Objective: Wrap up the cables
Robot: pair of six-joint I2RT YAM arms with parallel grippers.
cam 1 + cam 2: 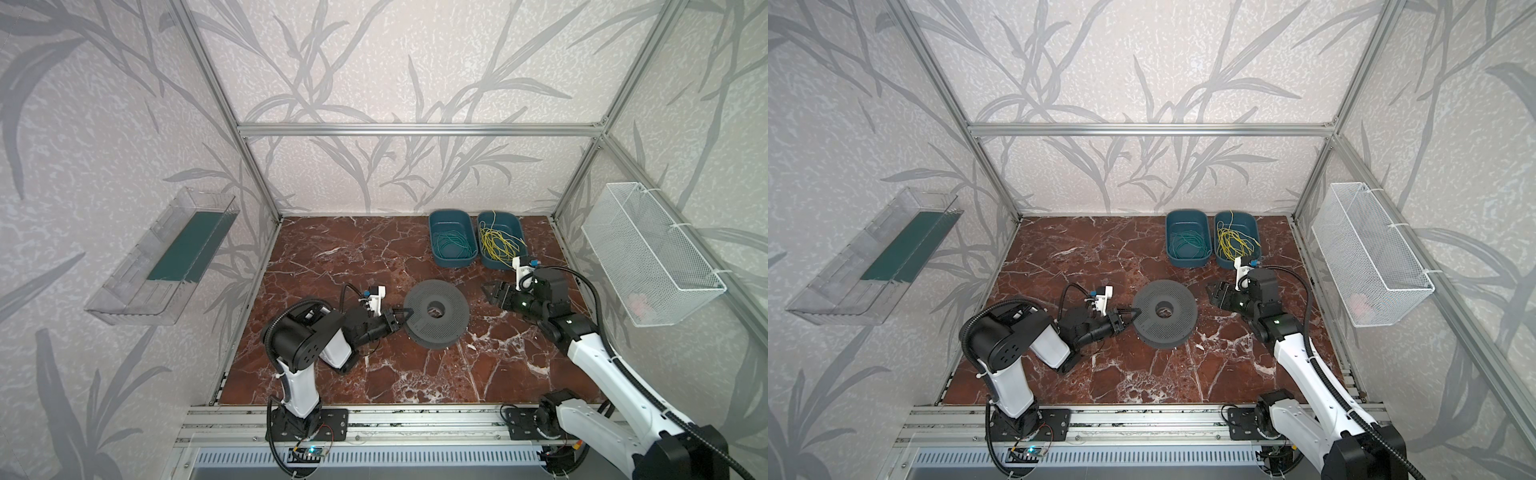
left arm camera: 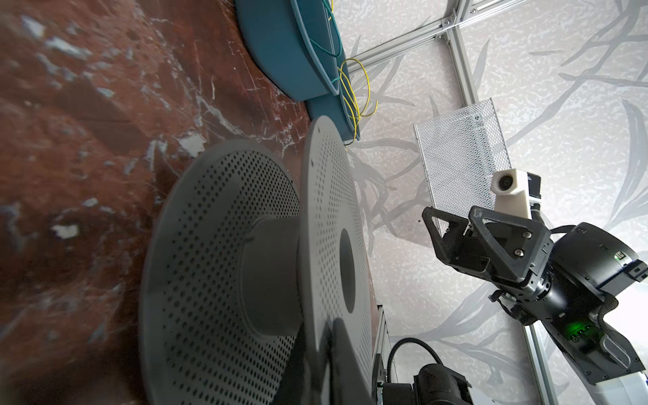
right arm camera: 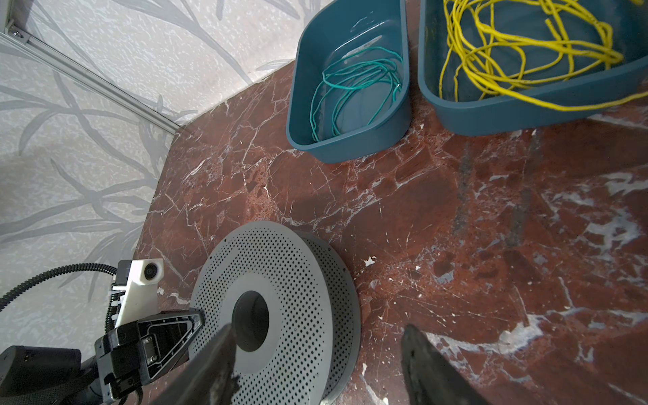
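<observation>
The left gripper (image 1: 402, 314) has its jaws clenched on the spool (image 1: 452, 318) at its thin upper rim, a hold that may slip or tip it. The right gripper (image 1: 487, 294) hovers, jaws released. The yellow cables (image 1: 496, 245) lie tangled in the far bin (image 1: 505, 217) and could snag when pulled.

In the middle of both top views, the grey perforated plastic spool (image 1: 436, 309) looks matt and finely grained. The red-brown marble-patterned tabletop (image 1: 332, 257) is smooth with a dull sheen. At the upper right of the right wrist view, the thin yellow wires (image 3: 459, 35) have a smooth plastic coat, and their teal plastic tub (image 3: 508, 115) looks satiny. At the right of a top view, the white wire-mesh metal basket (image 1: 652, 257) looks painted.
</observation>
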